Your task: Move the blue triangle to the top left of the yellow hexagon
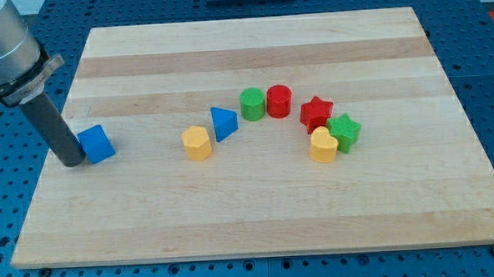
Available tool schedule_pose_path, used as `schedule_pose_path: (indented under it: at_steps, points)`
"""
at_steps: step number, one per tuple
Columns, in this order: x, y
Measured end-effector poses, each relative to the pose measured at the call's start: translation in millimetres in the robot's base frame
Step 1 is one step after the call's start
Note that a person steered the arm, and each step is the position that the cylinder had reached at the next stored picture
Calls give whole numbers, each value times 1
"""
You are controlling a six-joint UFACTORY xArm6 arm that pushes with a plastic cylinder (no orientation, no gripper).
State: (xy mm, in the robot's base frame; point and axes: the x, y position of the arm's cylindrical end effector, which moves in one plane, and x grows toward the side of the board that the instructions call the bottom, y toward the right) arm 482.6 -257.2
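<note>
**Camera view: rod tip at the blue cube, blue triangle beside the yellow hexagon**

Camera view, the only one, shows the arm cut off at the upper left of the frame: only its grey lower housing and the dark rod come into sight. There are no fingers on this arm, so nothing opens, closes or holds; the rod simply ends at my tip point(68, 162), which rests on the table point(259, 213) at the left of the frame, touching or just beside the left face of the blue cube point(96, 144). Whether there is true contact I cannot tell.

The blue triangle point(223, 123) sits near the middle of the frame, just to the upper right of the yellow hexagon point(196, 144), close to it, perhaps touching. It lies flat, with one corner pointing to the frame's right and its straight back edge running roughly top to bottom on the left; its long axis is hard to judge at this size.

To the right, an arc of blocks: a green cylinder point(251, 103) touching a red cylinder point(278, 100), then a red star point(316, 112), a green star point(345, 132) and a yellow heart point(322, 144). The heart overlaps the green star's left side, hiding part of it, and stands right below the red star.
</note>
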Motion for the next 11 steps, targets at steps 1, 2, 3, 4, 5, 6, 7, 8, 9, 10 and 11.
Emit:
schedule_pose_path:
  at_steps: [1, 2, 3, 4, 5, 6, 7, 8, 9, 10, 11]
  points:
    - [18, 18]
    - [48, 59]
    - [68, 107]
    - [47, 168]
    - [6, 212]
    - [-17, 240]
    - [-40, 230]
    - [-68, 207]
    - [-78, 161]
    - [-79, 107]
    - [-79, 91]
